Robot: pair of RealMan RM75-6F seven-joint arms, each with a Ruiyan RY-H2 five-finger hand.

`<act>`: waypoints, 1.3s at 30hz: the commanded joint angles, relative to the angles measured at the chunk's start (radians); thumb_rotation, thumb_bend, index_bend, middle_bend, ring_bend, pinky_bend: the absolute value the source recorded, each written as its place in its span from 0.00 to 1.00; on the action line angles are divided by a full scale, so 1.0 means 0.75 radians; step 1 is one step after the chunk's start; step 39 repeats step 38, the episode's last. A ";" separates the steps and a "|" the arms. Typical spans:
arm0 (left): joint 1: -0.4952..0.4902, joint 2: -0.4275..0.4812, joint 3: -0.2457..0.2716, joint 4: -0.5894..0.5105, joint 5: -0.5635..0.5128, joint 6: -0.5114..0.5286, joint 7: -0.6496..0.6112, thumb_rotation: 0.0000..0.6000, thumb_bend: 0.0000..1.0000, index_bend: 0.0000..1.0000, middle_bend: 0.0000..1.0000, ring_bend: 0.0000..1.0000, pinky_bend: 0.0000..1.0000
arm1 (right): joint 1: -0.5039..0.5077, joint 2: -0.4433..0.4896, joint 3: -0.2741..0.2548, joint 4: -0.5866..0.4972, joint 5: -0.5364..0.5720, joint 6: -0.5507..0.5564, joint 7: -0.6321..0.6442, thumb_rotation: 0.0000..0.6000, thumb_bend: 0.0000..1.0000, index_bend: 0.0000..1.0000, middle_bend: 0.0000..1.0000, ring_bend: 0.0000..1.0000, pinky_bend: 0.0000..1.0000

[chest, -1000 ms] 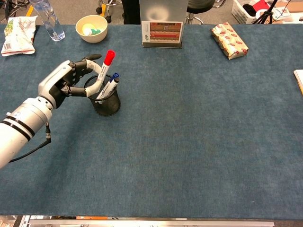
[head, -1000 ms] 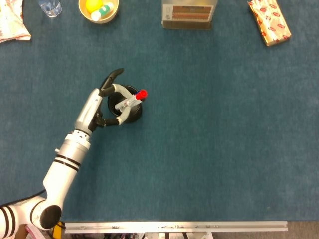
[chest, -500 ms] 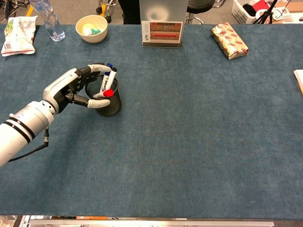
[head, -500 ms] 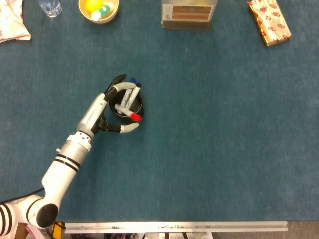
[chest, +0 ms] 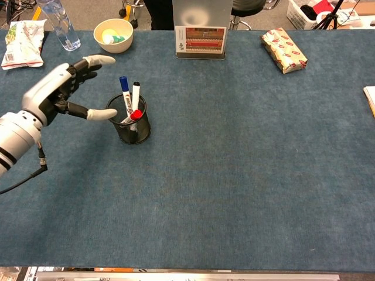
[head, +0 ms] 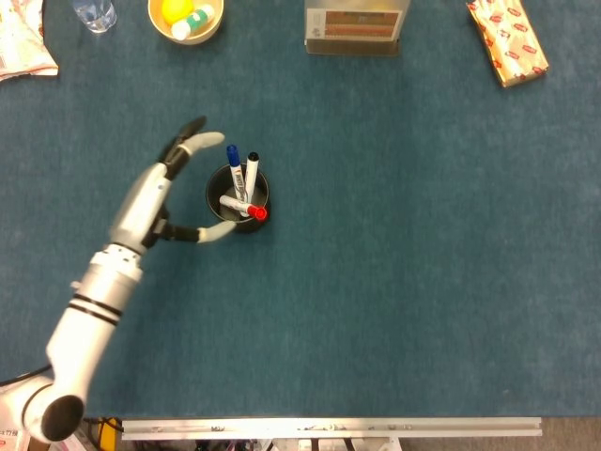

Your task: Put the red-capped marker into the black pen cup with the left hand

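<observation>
Left hand [chest: 55, 93] hovering open, fingers spread, left of centre frame.
Lying tilted inside the black pen cup [chest: 130, 124], cap at the near rim: red-capped marker [head: 243, 207], touching nothing of the hand. Standing beside it in the cup: blue-capped marker [chest: 124, 88] and black-capped marker [chest: 136, 93].

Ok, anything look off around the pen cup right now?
Only the red-capped marker: it sits in the black pen cup cap up but leaning across the rim, while the other two pens stand straighter. The left hand is open beside it.
</observation>
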 commanded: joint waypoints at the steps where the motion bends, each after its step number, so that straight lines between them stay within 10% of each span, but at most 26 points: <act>1: 0.037 0.072 0.014 -0.064 0.036 0.066 0.071 1.00 0.10 0.22 0.00 0.00 0.00 | 0.000 -0.001 0.000 0.000 0.001 -0.001 -0.003 1.00 0.10 0.57 0.50 0.40 0.43; 11: 0.128 0.328 0.117 -0.228 0.137 0.183 0.425 1.00 0.10 0.32 0.06 0.00 0.00 | -0.003 0.001 0.001 -0.002 0.000 0.006 -0.002 1.00 0.10 0.57 0.50 0.40 0.43; 18: 0.248 0.395 0.189 -0.076 0.325 0.428 0.787 1.00 0.10 0.36 0.09 0.00 0.00 | -0.004 0.006 -0.002 0.009 -0.015 0.015 -0.011 1.00 0.10 0.57 0.50 0.40 0.43; 27: 0.336 0.380 0.238 0.188 0.509 0.643 0.705 1.00 0.10 0.39 0.14 0.00 0.05 | -0.003 -0.002 -0.016 0.048 -0.064 0.039 -0.070 1.00 0.09 0.57 0.49 0.40 0.43; 39: 0.397 0.356 0.210 0.323 0.415 0.692 0.540 1.00 0.19 0.40 0.16 0.00 0.07 | -0.003 0.012 -0.015 0.047 -0.035 0.018 -0.046 1.00 0.09 0.57 0.49 0.40 0.43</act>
